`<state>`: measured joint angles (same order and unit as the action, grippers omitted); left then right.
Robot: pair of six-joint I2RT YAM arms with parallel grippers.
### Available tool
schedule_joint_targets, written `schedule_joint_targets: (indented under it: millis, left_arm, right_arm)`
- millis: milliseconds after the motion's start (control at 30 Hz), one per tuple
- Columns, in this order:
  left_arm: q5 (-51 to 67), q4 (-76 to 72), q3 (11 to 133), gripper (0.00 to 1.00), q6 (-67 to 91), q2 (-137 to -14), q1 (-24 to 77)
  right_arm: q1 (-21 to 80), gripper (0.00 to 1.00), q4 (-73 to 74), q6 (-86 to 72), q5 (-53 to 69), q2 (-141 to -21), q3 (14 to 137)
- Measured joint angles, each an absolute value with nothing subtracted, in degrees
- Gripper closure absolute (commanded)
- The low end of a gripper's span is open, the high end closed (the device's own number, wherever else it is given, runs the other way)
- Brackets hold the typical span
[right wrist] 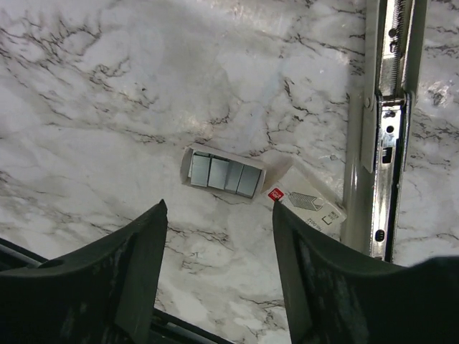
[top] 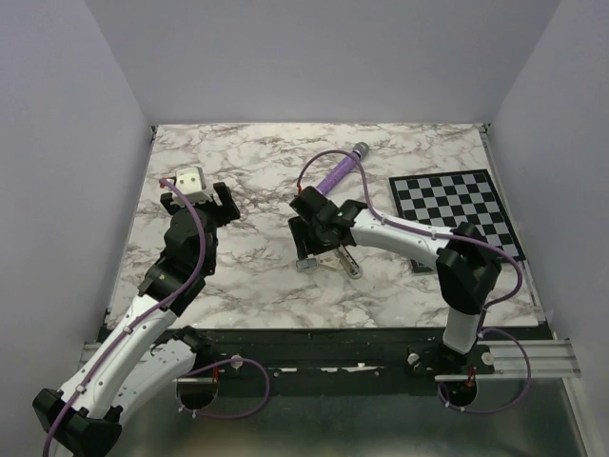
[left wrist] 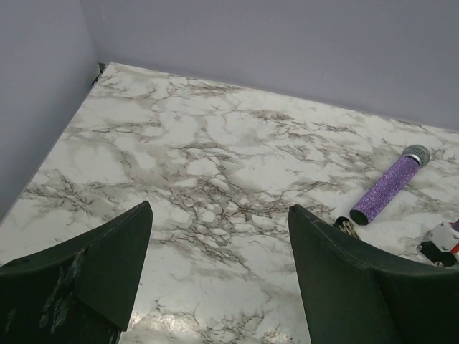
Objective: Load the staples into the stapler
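In the right wrist view, the staples lie on the marble in an open cream-white box (right wrist: 221, 174) that holds several grey metallic blocks. Its printed flap (right wrist: 308, 202) is folded out to the right. The stapler (right wrist: 384, 129) lies open just right of the box, its beige body and metal rail running up the frame. My right gripper (right wrist: 219, 204) is open and empty, hovering just short of the box. From above, the right gripper (top: 319, 238) is over the box (top: 306, 266) and the stapler (top: 347, 262). My left gripper (top: 198, 203) is open and empty at the far left, and the left wrist view (left wrist: 220, 208) shows only bare marble between its fingers.
A purple cylinder with a grey tip (top: 338, 171) lies behind the right gripper and also shows in the left wrist view (left wrist: 387, 188). A black-and-white chequered mat (top: 455, 205) lies at the right. Walls close the table at the back and sides.
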<state>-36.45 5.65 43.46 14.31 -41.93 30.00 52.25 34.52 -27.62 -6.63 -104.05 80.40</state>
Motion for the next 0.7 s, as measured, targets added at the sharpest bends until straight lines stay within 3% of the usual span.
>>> schedule_joint_targets:
  millis: [133,300,633,700]
  left_arm:
    - [-36.45,5.65,43.46,0.15,14.31,-41.93,29.91]
    - [-36.45,5.65,43.46,0.15,14.31,-41.93,29.69]
    - [-36.42,5.65,43.46,0.15,14.33,-41.93,29.69]
    - [-36.42,5.65,43.46,0.15,14.33,-41.93,29.69]
  right_arm:
    - [53.39,0.54,36.34,-29.12,-7.09,-107.18,81.56]
    - [54.02,0.65,36.97,-30.11,-7.11,-109.73,83.79]
    - [54.06,0.66,37.39,-30.44,-7.33,-113.89,86.00]
    - [54.06,0.71,37.58,-30.46,-7.46,-114.41,86.00]
